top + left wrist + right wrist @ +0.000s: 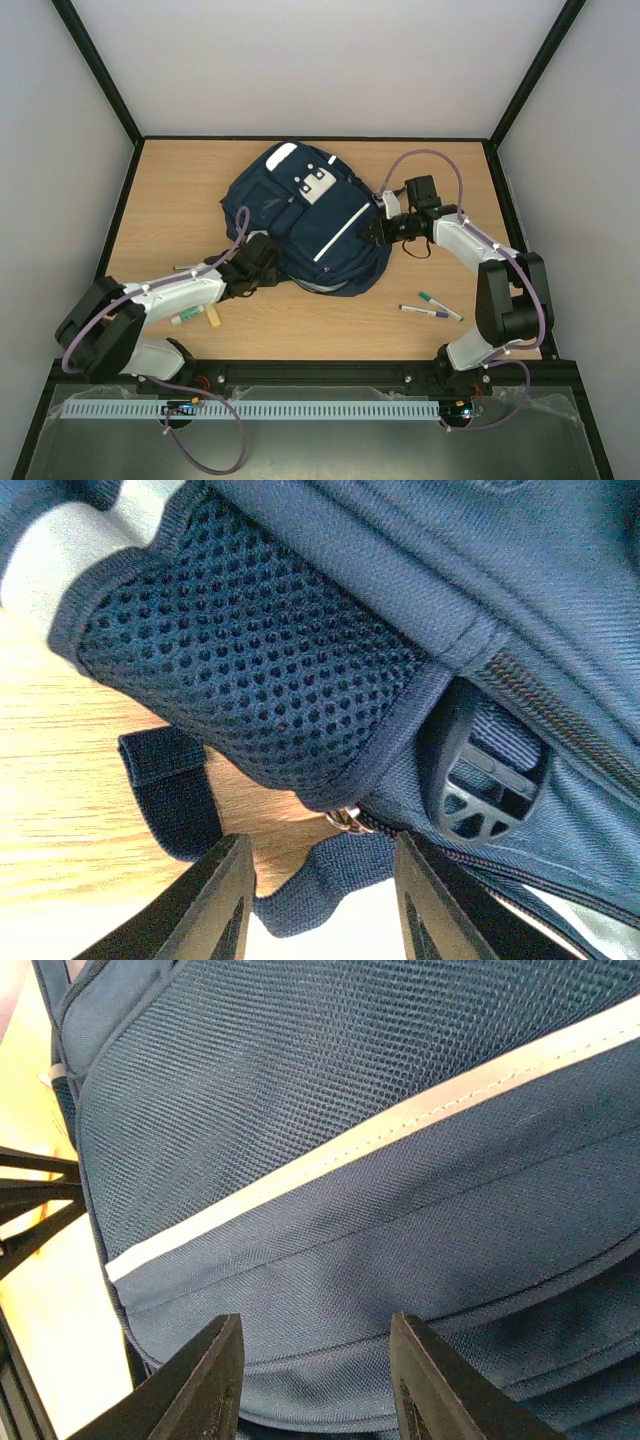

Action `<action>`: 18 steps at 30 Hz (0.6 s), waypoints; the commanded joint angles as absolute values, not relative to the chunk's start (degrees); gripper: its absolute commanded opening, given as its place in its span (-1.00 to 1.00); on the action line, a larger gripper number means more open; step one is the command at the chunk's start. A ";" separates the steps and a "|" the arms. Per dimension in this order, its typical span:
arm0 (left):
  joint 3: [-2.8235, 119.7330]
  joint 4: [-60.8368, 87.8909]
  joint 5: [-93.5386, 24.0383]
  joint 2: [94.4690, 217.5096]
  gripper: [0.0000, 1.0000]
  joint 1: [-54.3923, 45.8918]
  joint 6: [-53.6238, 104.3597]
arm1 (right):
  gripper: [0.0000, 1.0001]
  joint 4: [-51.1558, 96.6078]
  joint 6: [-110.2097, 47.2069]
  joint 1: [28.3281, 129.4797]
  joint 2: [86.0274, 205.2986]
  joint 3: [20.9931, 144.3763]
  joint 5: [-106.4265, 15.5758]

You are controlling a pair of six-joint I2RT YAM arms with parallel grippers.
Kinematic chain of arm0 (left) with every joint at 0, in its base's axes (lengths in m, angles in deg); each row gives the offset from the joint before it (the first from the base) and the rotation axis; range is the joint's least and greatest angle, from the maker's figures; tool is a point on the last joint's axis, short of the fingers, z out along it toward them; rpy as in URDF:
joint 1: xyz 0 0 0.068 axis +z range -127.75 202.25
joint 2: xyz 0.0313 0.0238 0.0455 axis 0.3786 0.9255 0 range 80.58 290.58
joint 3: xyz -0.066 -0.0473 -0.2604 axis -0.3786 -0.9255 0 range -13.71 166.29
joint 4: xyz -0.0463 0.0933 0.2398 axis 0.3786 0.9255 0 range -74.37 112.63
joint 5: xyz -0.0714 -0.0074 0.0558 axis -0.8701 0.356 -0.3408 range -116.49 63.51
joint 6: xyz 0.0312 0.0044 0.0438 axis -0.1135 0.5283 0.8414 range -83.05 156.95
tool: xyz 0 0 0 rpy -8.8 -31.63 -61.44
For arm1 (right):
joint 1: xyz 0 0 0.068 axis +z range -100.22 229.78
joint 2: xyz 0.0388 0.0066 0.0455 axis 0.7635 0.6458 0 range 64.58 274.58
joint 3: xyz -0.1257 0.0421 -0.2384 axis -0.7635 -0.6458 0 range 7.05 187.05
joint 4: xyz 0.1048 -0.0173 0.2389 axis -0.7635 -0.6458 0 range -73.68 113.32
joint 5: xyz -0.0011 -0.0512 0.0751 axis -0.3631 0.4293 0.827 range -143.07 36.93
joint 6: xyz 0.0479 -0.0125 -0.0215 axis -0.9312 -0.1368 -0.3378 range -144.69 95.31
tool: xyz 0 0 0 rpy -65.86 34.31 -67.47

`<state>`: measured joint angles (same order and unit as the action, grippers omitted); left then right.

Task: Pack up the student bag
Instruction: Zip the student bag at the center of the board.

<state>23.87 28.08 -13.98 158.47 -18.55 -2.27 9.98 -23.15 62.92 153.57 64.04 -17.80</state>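
The navy student bag (310, 215) lies flat in the middle of the table, with a white stripe (350, 1150) across its front. My left gripper (262, 262) is at the bag's near-left edge, below the mesh side pocket (250, 660). Its jaws stand apart, and the blue fabric zipper pull tab (335, 875) and its metal ring (345, 818) lie between them. My right gripper (372, 232) is pressed up to the bag's right side. Bag fabric fills the gap between its parted fingers (215, 1380). Whether that fabric is pinched does not show.
A green marker (440, 304) and a purple pen (424, 311) lie near the right arm. Another green marker (188, 318), a yellow piece (212, 316) and a thin pen (187, 267) lie by the left arm. A black buckle (480, 780) sits beside the zipper.
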 commanded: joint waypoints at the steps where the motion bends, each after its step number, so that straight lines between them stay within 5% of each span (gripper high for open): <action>1: 26.82 28.24 -10.48 162.20 -0.17 -18.27 -1.42 | -0.16 8.38 -21.21 63.36 154.30 64.82 -15.56; 14: 29.88 23.34 -9.76 166.32 -0.93 -17.83 3.80 | -0.15 9.77 -19.39 68.27 151.16 63.21 -16.63; 18: 30.20 23.26 -12.04 163.24 -0.95 -18.21 5.77 | -0.15 9.26 -19.33 68.51 152.08 63.40 -15.73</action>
